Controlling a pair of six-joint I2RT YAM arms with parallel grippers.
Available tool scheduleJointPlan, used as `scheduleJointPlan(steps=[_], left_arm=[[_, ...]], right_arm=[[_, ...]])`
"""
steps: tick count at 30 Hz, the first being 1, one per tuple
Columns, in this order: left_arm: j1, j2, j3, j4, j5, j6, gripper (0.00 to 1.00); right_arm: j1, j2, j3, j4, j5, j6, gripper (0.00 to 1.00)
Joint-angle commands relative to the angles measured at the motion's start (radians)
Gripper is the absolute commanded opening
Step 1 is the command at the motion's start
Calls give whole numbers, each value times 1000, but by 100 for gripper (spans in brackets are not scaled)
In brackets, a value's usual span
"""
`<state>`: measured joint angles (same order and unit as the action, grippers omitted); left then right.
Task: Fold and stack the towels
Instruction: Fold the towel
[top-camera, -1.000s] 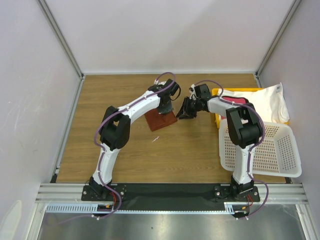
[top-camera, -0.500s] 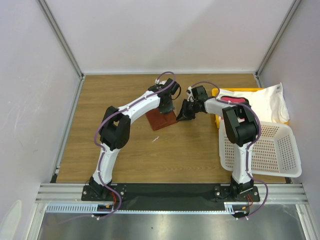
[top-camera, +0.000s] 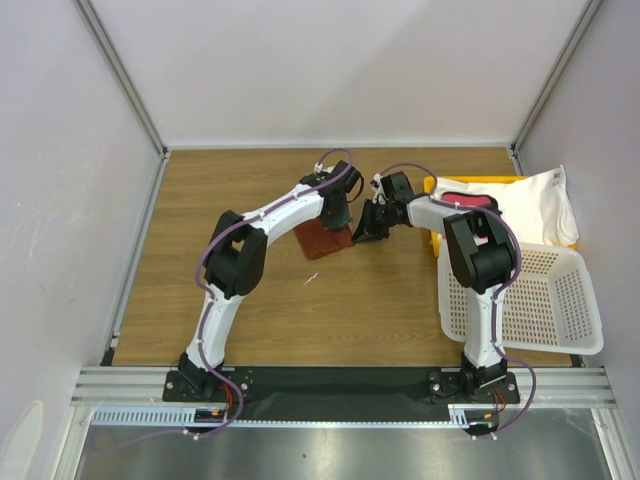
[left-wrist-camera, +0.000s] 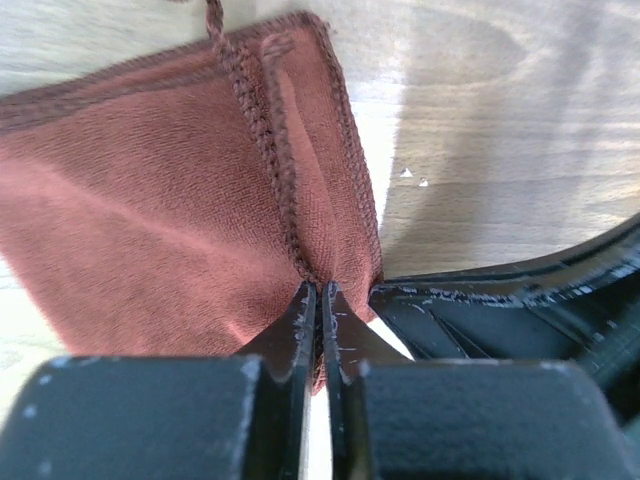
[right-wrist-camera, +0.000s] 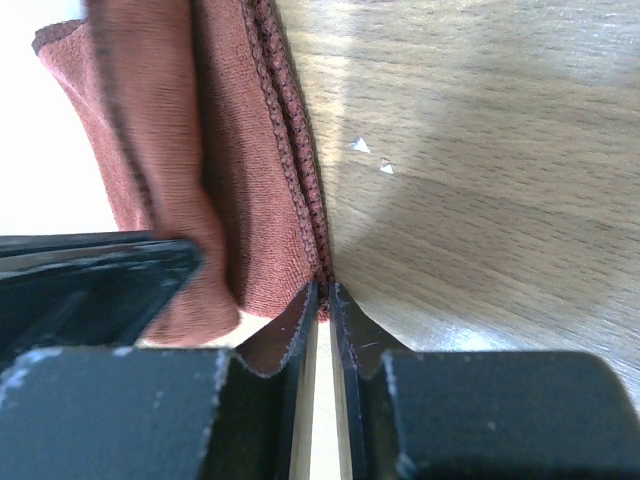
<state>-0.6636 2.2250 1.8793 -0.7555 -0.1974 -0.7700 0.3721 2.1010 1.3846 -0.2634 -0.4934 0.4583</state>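
We see the small reddish-brown terry towel (top-camera: 318, 241) on the wooden counter (top-camera: 230, 190), around its middle. Our left tool (left-wrist-camera: 320, 292) is pinched tight on its stitched hem. Our right tool (right-wrist-camera: 322, 288), narrowed almost closed, grips the towel's right edge.

The top view is bright and even, and everything in it looks sharp. The arms throw only small, soft shadows on the wooden surface (top-camera: 220, 200). In both wrist views the black fingers (left-wrist-camera: 285, 340) are close and blurry, while the reddish-brown towel (left-wrist-camera: 150, 220) looks sharp. White glare washes out bits of the surface beside the towel. A wide, soft shadow lies across the wood.
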Motion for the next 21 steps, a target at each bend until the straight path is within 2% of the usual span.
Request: scheduleJointPlan(steps=[1, 3, 6, 7, 10, 13, 16, 21], left_arm=[[-7, 15, 20, 41, 55, -18, 9], [-8, 7, 15, 65, 65, -8, 14], [-7, -16, 18, 79, 64, 9, 38], [-5, -22, 21, 79, 47, 12, 51], [16, -70, 24, 62, 27, 21, 66], [64, -140, 3, 38, 12, 17, 71], [114, -247, -101, 56, -16, 15, 74], [218, -415, -438, 243, 60, -26, 77]], right_arm=[[1, -7, 37, -31, 27, -26, 15], [-5, -16, 37, -39, 19, -24, 15], [-24, -41, 59, -59, 12, -30, 16], [-35, -55, 67, -80, 10, -33, 17], [-50, -79, 97, -114, 1, -49, 20], [-65, -102, 134, -148, -7, -52, 23], [-68, -114, 192, -198, -10, -69, 23], [-38, -122, 246, -188, -100, -66, 25]])
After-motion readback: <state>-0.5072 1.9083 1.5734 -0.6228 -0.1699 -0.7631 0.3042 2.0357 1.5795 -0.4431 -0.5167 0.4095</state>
